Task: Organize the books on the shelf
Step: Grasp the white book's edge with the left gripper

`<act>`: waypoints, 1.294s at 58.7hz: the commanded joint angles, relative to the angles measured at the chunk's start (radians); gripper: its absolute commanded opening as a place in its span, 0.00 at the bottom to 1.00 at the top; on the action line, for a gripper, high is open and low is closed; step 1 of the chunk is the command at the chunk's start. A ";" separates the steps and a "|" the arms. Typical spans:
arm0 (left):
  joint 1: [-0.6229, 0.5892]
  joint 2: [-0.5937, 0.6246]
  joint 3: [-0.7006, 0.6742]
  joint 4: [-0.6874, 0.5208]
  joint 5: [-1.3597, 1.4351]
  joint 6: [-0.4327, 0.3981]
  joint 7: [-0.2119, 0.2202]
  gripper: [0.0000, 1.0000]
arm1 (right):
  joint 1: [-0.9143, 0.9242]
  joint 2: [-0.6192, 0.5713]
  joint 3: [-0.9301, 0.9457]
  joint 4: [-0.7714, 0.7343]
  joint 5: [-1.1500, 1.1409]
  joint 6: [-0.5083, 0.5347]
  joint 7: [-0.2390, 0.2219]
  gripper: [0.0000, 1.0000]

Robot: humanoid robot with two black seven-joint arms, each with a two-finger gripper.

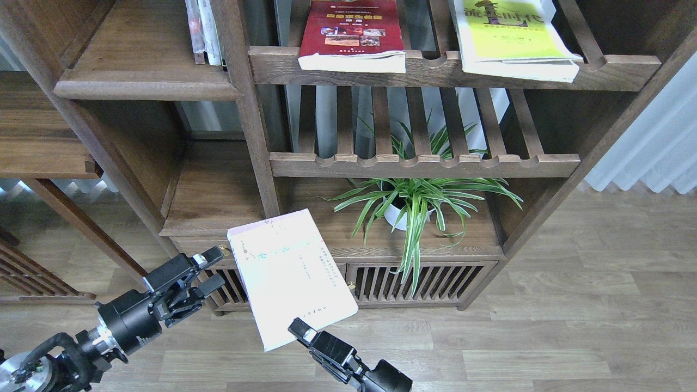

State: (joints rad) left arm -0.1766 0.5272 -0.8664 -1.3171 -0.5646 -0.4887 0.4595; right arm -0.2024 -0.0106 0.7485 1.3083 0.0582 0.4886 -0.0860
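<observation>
My right gripper [298, 329] is shut on the near edge of the white book [288, 277] with the lavender top band and holds it in the air in front of the cabinet. My left gripper [209, 269] is open and empty, just left of the book. The dark red book [351, 34] and the yellow-green book [509, 35] lie flat on the upper slatted rack. The solid plank shelf [144, 81] with the rounded front edge is at the upper left, with thin pale volumes [202, 30] upright at its right end.
A potted spider plant [416, 204] stands on the low cabinet top, right of the held book. A second slatted rack [425, 163] runs above it. An upright post [248, 109] divides the plank shelf from the racks. A lower side shelf [38, 147] juts out at left.
</observation>
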 commanded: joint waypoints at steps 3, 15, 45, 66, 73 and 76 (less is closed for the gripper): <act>-0.053 -0.015 0.059 0.035 -0.001 0.000 -0.001 1.00 | 0.000 -0.003 0.000 0.000 0.000 0.000 0.000 0.05; -0.060 -0.088 0.064 0.052 0.000 0.000 -0.001 0.97 | -0.002 -0.003 0.000 0.000 0.000 0.000 0.000 0.05; -0.058 -0.102 0.092 0.071 0.002 0.000 -0.001 0.86 | 0.005 0.000 0.002 -0.001 0.002 0.000 0.000 0.05; -0.107 -0.131 0.122 0.068 0.005 0.000 0.001 0.53 | 0.003 -0.006 0.002 0.000 0.002 0.000 0.000 0.05; -0.106 -0.131 0.124 0.068 0.005 0.000 0.001 0.33 | 0.003 -0.006 0.002 0.000 0.002 0.000 0.000 0.05; -0.104 -0.133 0.125 0.070 0.005 0.000 0.001 0.30 | 0.003 -0.005 0.002 0.000 0.002 0.000 0.000 0.05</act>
State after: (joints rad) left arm -0.2828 0.3963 -0.7427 -1.2482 -0.5598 -0.4887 0.4601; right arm -0.1994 -0.0166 0.7505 1.3083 0.0601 0.4892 -0.0856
